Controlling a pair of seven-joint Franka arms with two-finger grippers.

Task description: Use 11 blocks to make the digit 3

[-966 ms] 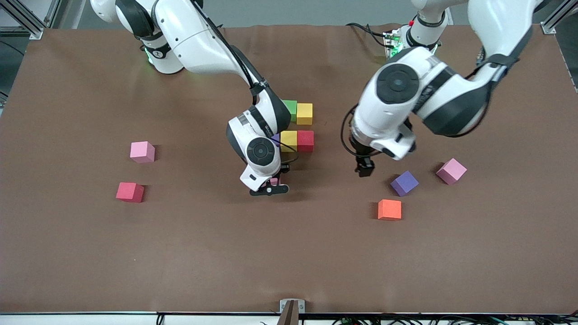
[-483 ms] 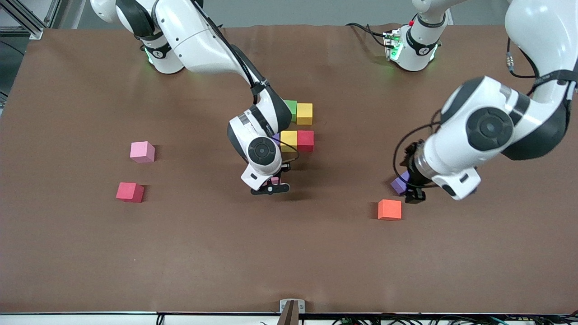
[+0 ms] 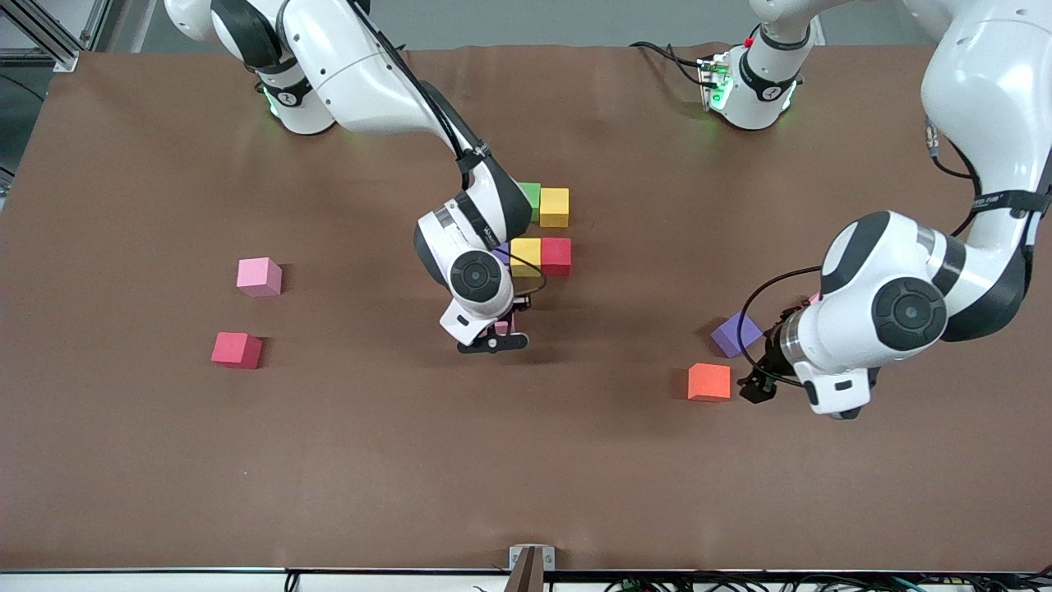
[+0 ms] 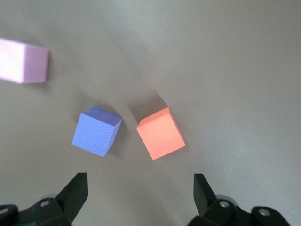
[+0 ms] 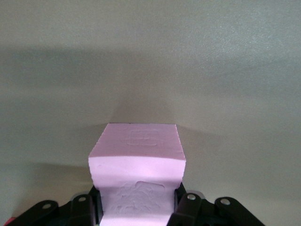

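pink cube clenched, orange one under open jaws

right gripper [image 3: 496, 335] clamps a pink cube [image 5: 136, 162] low over the tabletop [image 3: 164, 460], just nearer the camera than the started digit: green [image 3: 530, 196], yellow [image 3: 555, 206], yellow [image 3: 526, 256], red [image 3: 556, 255]. left gripper [image 4: 141, 193] hangs spread wide over the orange cube [image 4: 161, 133], purple cube [image 4: 96, 130] just beside it.

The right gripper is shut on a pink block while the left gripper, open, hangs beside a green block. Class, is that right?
One slip: the block beside the open left gripper is the orange block, as the front view shows. The right gripper is indeed shut on a pink block.
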